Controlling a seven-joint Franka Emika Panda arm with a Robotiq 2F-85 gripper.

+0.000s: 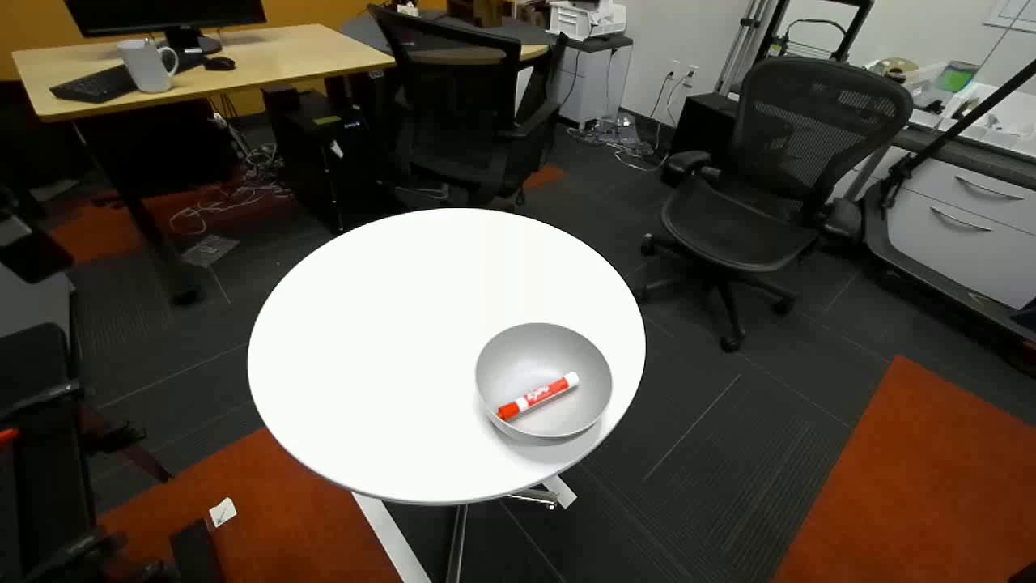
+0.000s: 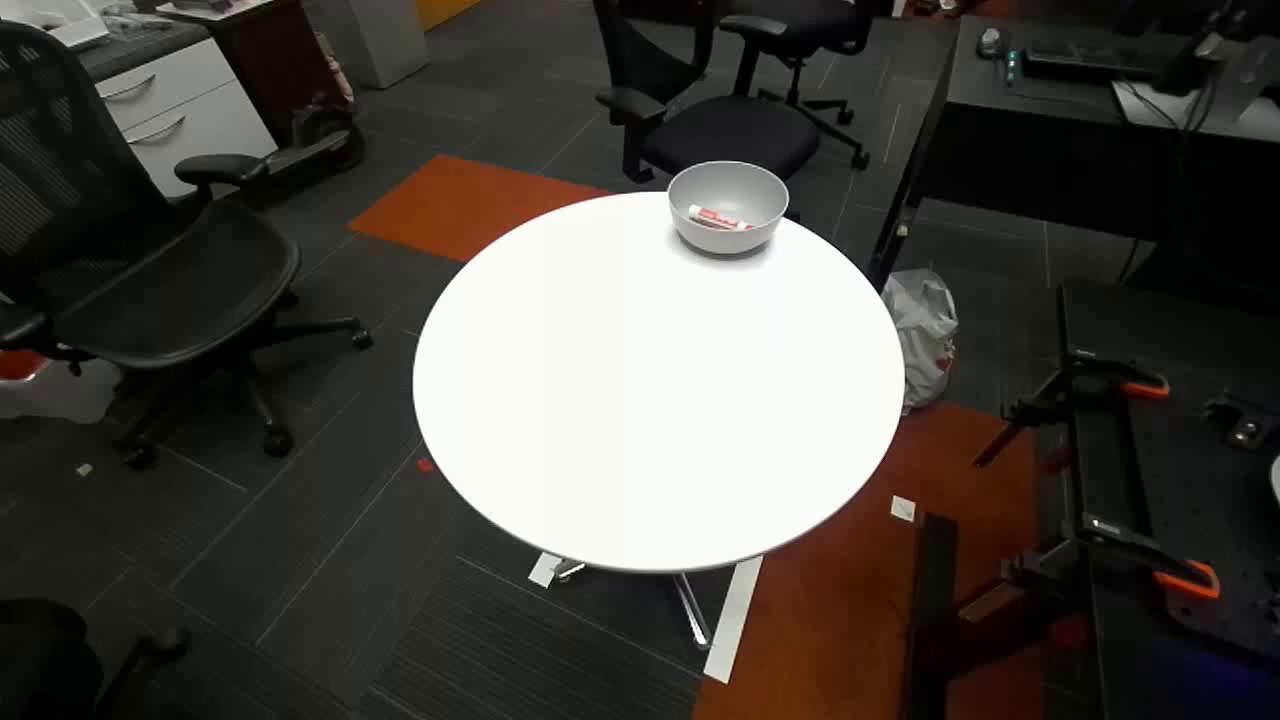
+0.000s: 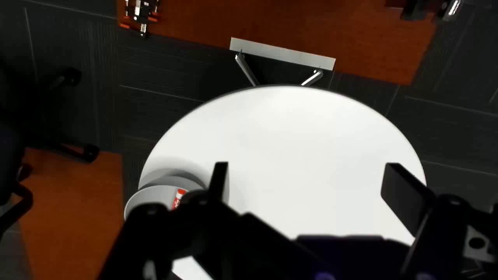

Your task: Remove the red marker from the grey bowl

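The grey bowl (image 1: 518,348) stands upright near the edge of the round white table; it also shows in an exterior view (image 2: 728,180). The red marker (image 1: 541,395), with a white end and label, lies inside the bowl, leaning up its wall; it shows too in an exterior view (image 2: 718,219). In the wrist view my gripper (image 3: 305,171) is open and empty above the table, its fingers wide apart. The bowl (image 3: 151,194) is beyond the left finger, partly hidden by it. Only one end of the marker (image 3: 178,197) shows there. The gripper is at the top-right corner of the second exterior view.
The bowl stands on the round white table (image 1: 388,340), close to its rim. Black office chairs (image 1: 777,162) (image 2: 735,135) stand around the table. A desk with a monitor (image 1: 267,61) is at the back. A black bench with orange-tipped clamps (image 2: 1180,580) is at one side.
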